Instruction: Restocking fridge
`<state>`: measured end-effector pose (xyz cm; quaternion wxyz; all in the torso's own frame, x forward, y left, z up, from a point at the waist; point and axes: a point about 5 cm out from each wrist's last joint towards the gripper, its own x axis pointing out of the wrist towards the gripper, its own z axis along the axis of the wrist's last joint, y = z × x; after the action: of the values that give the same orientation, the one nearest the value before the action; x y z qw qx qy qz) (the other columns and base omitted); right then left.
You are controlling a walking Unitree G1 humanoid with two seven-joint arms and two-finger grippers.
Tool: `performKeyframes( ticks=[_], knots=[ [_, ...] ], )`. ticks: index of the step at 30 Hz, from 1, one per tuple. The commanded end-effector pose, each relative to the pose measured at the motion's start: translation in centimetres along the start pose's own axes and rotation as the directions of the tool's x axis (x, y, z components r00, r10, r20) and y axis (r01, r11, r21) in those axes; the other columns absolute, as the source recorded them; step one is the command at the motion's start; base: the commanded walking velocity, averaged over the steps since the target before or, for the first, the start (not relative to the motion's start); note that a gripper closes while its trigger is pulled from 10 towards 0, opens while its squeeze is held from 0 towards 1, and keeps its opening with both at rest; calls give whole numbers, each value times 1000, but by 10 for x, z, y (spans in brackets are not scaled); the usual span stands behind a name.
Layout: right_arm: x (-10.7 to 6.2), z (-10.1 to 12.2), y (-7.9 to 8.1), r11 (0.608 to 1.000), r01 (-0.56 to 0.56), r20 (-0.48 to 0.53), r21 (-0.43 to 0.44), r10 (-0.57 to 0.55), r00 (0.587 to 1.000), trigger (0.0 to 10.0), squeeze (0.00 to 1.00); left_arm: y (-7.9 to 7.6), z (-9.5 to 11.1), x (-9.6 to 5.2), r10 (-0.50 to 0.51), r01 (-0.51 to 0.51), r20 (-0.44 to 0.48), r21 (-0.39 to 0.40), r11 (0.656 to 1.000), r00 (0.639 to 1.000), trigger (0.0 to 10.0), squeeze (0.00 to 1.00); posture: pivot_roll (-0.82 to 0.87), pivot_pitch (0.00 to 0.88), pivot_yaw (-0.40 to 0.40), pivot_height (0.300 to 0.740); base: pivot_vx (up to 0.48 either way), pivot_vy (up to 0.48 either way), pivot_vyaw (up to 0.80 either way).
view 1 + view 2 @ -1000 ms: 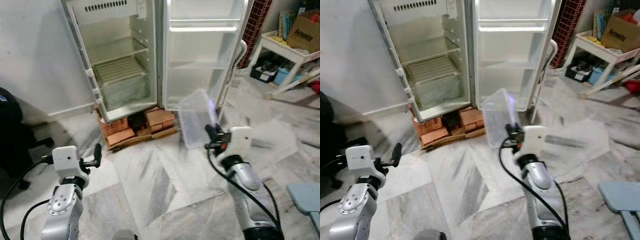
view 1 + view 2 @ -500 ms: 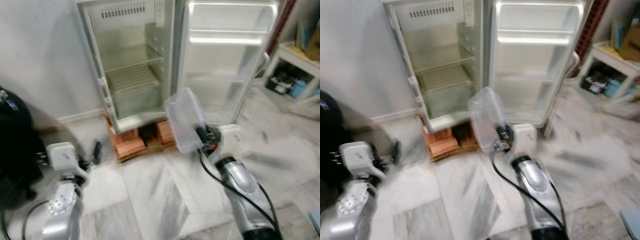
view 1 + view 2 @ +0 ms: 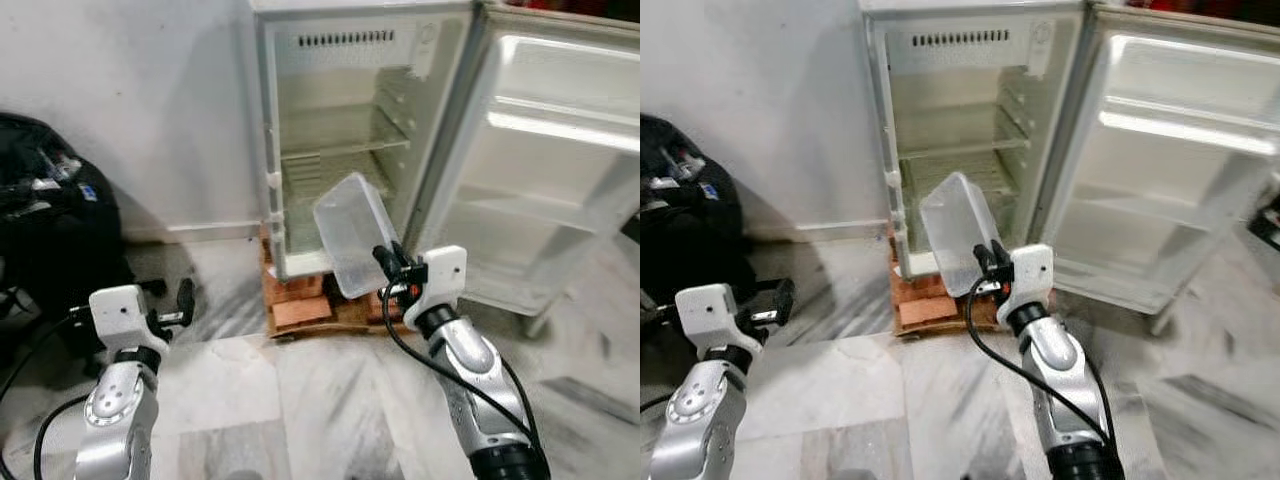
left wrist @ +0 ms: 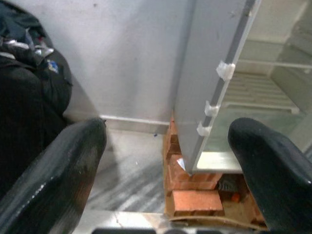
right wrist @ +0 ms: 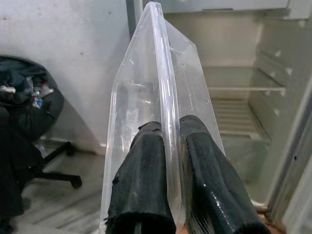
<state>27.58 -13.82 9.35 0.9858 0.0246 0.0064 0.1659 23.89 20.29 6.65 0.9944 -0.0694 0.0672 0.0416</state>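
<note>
We're pinching the clear container [image 3: 352, 231] in our right end effector [image 3: 388, 262] facing the open fridge [image 3: 340, 130]; left end effector [image 3: 183, 300] is hanging open.

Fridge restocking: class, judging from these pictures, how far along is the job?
Done: the fridge door stands open, and its shelves look bare. In hand: the right pincer grips a clear plastic container by its rim, held before the opening. The left pincer is open, holding nothing. Left: placing the container inside.
</note>
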Motion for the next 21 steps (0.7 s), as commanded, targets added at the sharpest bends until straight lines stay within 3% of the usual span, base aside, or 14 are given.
performKeyframes(
  ticks=[1,5,21],
  knots=[
    [4,7,1,1000,-4,33,-12,4,999,10000,0,2,5,1,-3,3,16,17,1000,1000,10000,0,72,14,-27,740,420,0,688],
    [4,6,1,1000,-2,29,-15,2,1000,10000,0,1,4,3,-9,8,15,17,1000,1000,10000,0,70,13,-27,740,422,0,505],
    [4,6,1,999,24,31,-32,-23,999,10000,0,0,4,3,-34,33,13,42,999,999,10000,0,72,21,-25,740,416,0,0]
  ],
)
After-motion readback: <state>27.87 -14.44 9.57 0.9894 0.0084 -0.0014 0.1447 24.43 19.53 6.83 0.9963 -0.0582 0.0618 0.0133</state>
